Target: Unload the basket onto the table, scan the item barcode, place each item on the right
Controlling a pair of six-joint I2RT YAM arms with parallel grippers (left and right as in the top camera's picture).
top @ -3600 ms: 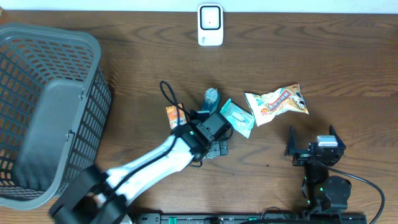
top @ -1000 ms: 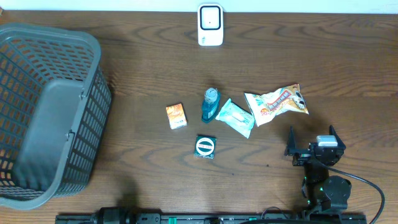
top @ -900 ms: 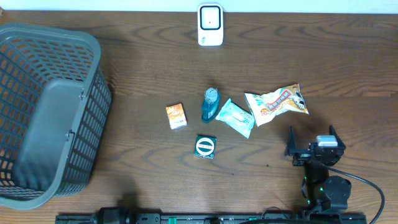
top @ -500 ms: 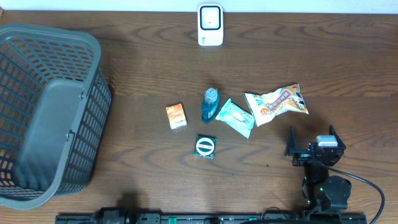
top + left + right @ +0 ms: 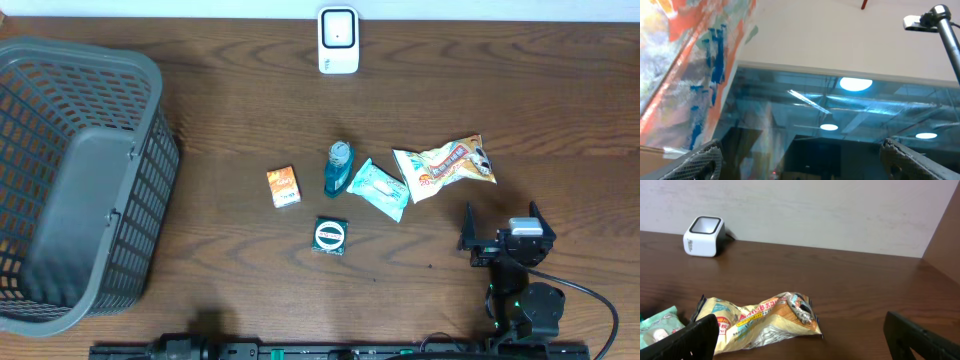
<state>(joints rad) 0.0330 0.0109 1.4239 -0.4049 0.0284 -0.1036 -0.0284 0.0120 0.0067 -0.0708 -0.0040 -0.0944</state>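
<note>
In the overhead view the white barcode scanner point(image 5: 338, 40) stands at the far edge of the wooden table point(image 5: 520, 110). Five items lie loose nearer the robot than the scanner. An orange box point(image 5: 283, 186) is slightly left of it, and a blue bottle point(image 5: 339, 168) is straight below it. A teal packet point(image 5: 379, 189) lies just right of the bottle and a yellow snack bag point(image 5: 445, 166) further right. A dark green square pack point(image 5: 329, 236) lies nearest the robot. A grey mesh basket point(image 5: 150, 160) sits far left of the scanner. The right gripper point(image 5: 502, 225) rests well right of and below the scanner, jaws spread wide, with nothing between them. The left wrist view points upward at a pale wall point(image 5: 840, 35) and dark glass; the left gripper point(image 5: 805, 162) is fully spread and empty. The right wrist view shows the snack bag point(image 5: 760, 320) between the spread fingertips point(image 5: 695, 337), untouched, with the scanner point(image 5: 704, 236) beyond it to the left.
</note>
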